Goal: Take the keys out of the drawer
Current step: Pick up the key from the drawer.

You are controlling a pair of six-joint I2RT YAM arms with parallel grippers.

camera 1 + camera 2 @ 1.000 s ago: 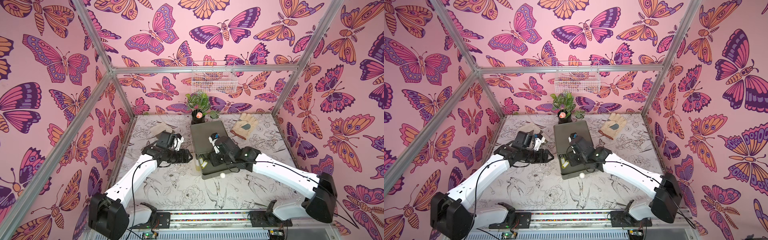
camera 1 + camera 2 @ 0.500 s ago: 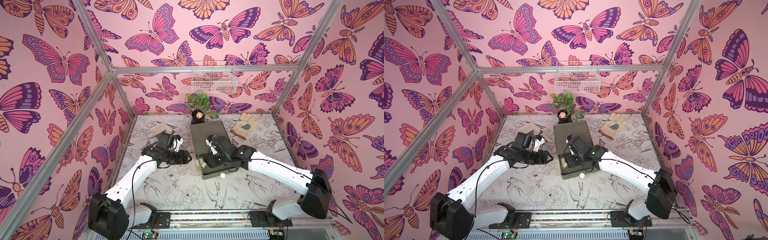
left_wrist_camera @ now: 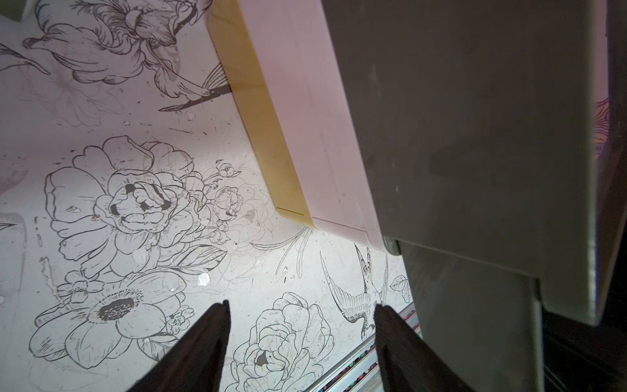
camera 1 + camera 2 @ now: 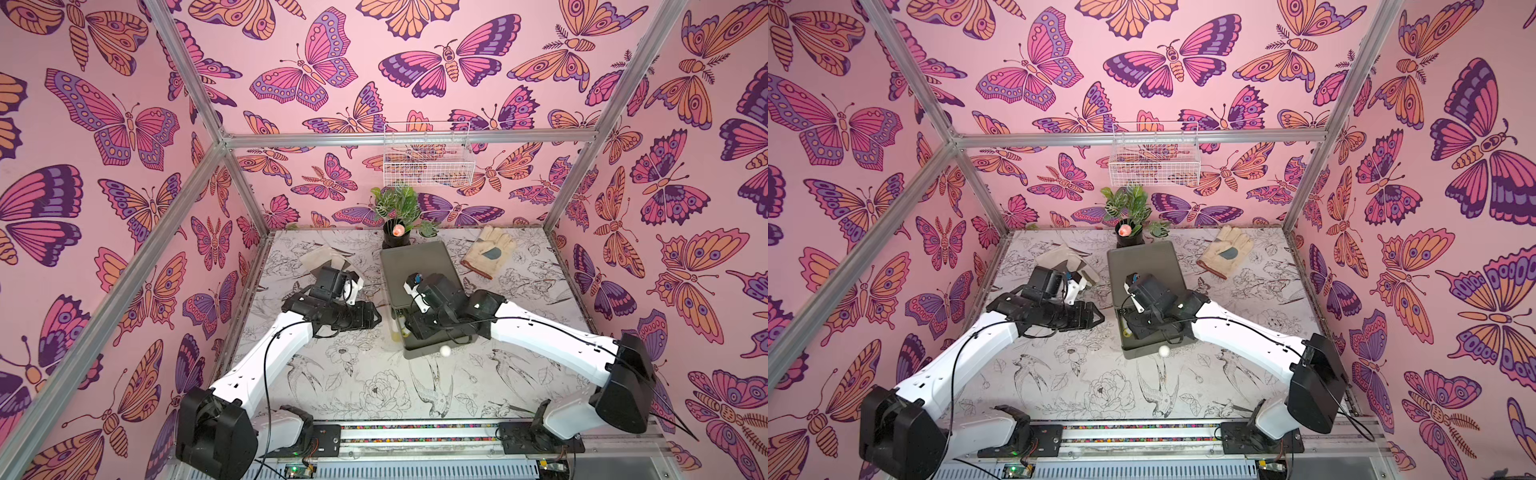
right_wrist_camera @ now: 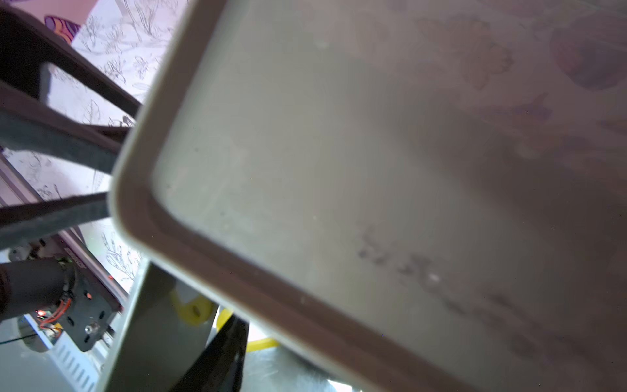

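Left gripper [image 3: 302,309]: jaws apart, empty, over table [image 3: 135,101], lower centre. Right gripper [image 4: 411,328] at drawer [image 4: 419,354] near yellow key tag [image 5: 195,307]; jaws unclear.

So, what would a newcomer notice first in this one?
Pink butterfly wallpaper on the walls dominates. At the middle of the table stands a grey-green drawer unit, its drawer pulled open, with the right arm reaching into it and a yellow key tag showing there.
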